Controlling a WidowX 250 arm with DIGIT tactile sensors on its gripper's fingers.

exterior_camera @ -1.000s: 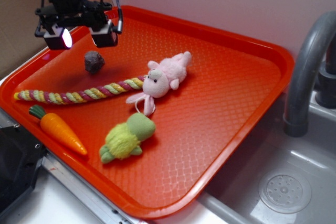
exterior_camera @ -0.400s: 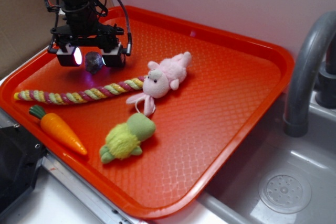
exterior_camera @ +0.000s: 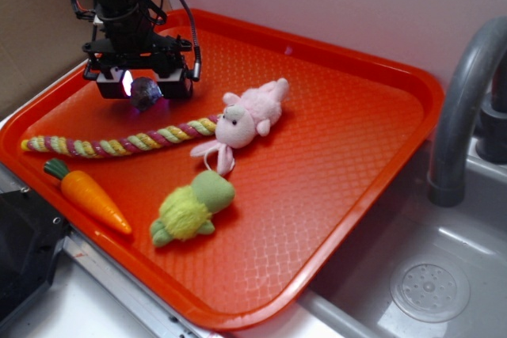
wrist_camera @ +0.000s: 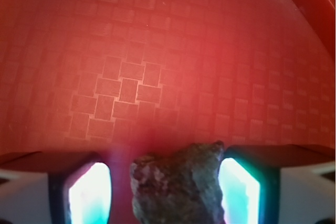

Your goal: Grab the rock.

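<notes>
Orange and waffle-textured, the plastic tray (exterior_camera: 341, 156) sits on the counter beside a grey sink (exterior_camera: 444, 275) and faucet (exterior_camera: 463, 100). Near the tray's back-left corner the rock (exterior_camera: 145, 93) rests between the lit fingers (wrist_camera: 89, 195) of the end effector (exterior_camera: 144, 87). In the wrist view the right pad touches the stone while a narrow gap shows on the left, so the jaws are nearly closed around it. Nearby lie a braided rope toy (exterior_camera: 119, 142), pink plush bunny (exterior_camera: 249, 116), plush turtle (exterior_camera: 192, 206) and toy carrot (exterior_camera: 87, 194).
</notes>
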